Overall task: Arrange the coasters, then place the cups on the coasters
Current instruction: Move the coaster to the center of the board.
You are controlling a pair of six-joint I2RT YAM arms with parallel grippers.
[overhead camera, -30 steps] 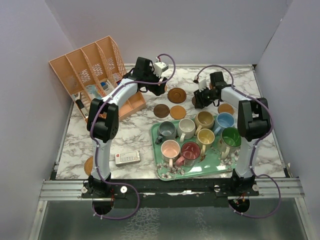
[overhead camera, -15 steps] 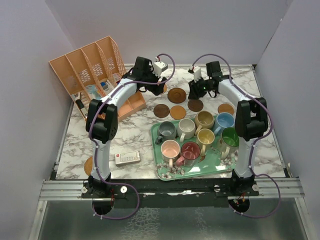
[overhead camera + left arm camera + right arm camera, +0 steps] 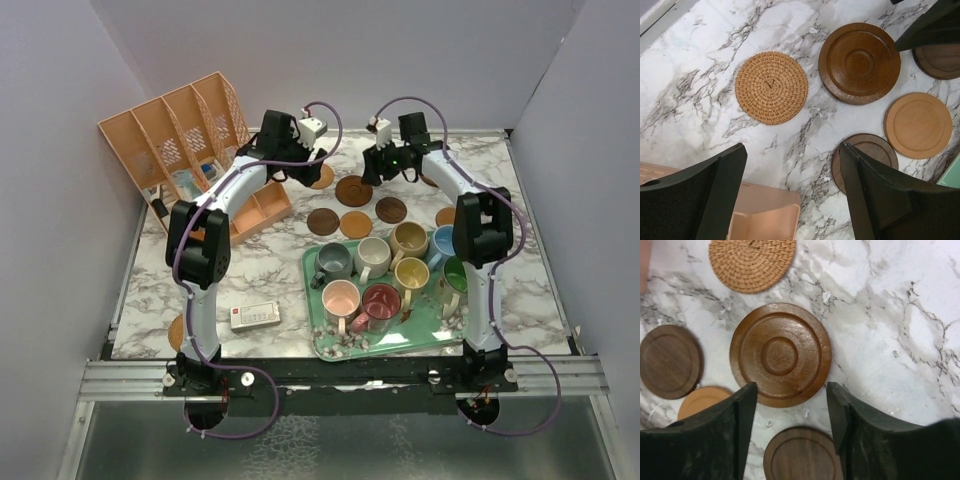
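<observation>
Several coasters lie at the back middle of the table: a woven one (image 3: pixel 322 177) (image 3: pixel 771 87) (image 3: pixel 752 262), a large brown one (image 3: pixel 353 190) (image 3: pixel 859 62) (image 3: pixel 781 354), dark discs (image 3: pixel 322 221) (image 3: pixel 391 210) (image 3: pixel 802 455) and a light orange one (image 3: pixel 354 224) (image 3: pixel 918 125). Another coaster (image 3: pixel 180 330) lies near the left front edge. Several cups stand on the green tray (image 3: pixel 330 345), among them grey (image 3: pixel 333 262), pink (image 3: pixel 341 298) and blue (image 3: pixel 448 242). My left gripper (image 3: pixel 300 165) (image 3: pixel 792 150) hovers open and empty beside the woven coaster. Also open and empty, my right gripper (image 3: pixel 382 168) (image 3: pixel 791 390) hangs over the gap between the large brown and a dark disc.
A peach desk organiser (image 3: pixel 185 140) (image 3: pixel 765 220) stands at the back left, close under my left gripper. A white remote (image 3: pixel 255 316) lies left of the tray. One more orange disc (image 3: pixel 447 216) shows partly behind my right arm.
My right gripper has opened, leaving a dark coaster on the table, and moved back and left toward the large brown one. My left gripper shifted slightly back, still open.
</observation>
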